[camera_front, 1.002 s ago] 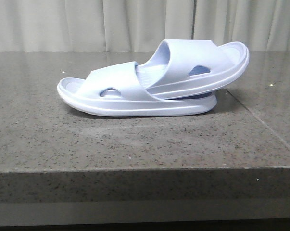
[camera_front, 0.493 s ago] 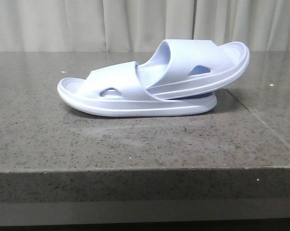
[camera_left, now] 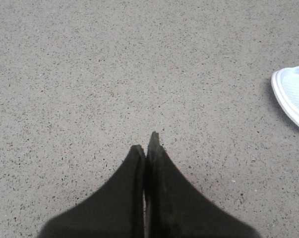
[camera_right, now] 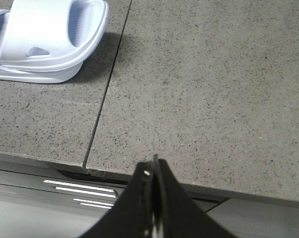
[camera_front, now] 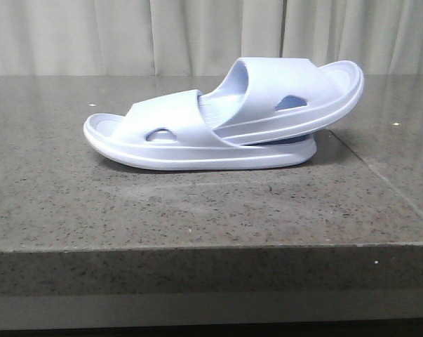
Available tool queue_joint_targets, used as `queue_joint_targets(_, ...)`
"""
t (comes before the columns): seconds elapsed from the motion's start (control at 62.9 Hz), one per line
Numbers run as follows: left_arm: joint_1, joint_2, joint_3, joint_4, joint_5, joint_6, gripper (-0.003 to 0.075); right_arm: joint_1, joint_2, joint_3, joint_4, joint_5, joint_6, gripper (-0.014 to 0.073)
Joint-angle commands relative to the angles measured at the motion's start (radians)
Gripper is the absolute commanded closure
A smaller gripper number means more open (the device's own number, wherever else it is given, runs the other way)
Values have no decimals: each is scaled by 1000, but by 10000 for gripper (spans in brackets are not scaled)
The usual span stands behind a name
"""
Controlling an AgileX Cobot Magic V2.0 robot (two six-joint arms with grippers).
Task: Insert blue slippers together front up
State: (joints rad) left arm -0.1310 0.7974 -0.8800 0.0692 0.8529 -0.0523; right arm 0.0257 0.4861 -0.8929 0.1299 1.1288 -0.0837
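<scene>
Speckled grey stone table (camera_front: 197, 210), nested blue slippers (camera_front: 225, 119), pale curtains (camera_front: 127, 35)

Two blue slippers (camera_front: 225, 119); seemingly two stone slabs (camera_front: 197, 203).

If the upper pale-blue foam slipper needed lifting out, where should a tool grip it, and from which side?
Probably the raised end of the upper pale-blue foam slipper, approached from the robot's right: it overhangs the lower slipper with a gap beneath, so a finger could slip under its thick sole.
</scene>
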Motion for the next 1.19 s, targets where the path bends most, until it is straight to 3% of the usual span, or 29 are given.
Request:
queue_joint_targets(0.0,-5,0,-26,-2,-69,-13,741,3,5,-17,5,-74,-2,662)
queue_joint_targets(0.652,-5,0,-23,7,-84,-13,741,3,5,-17,5,-74,-2,662)
queue_joint_targets(0.907,6,-180,191,-30,-426,-11,741,3,5,-17,5,-74,-2,662)
queue_joint_targets(1.177,108,-508,544,-48,-629,-11,741,3,5,-17,5,-74,-2,662)
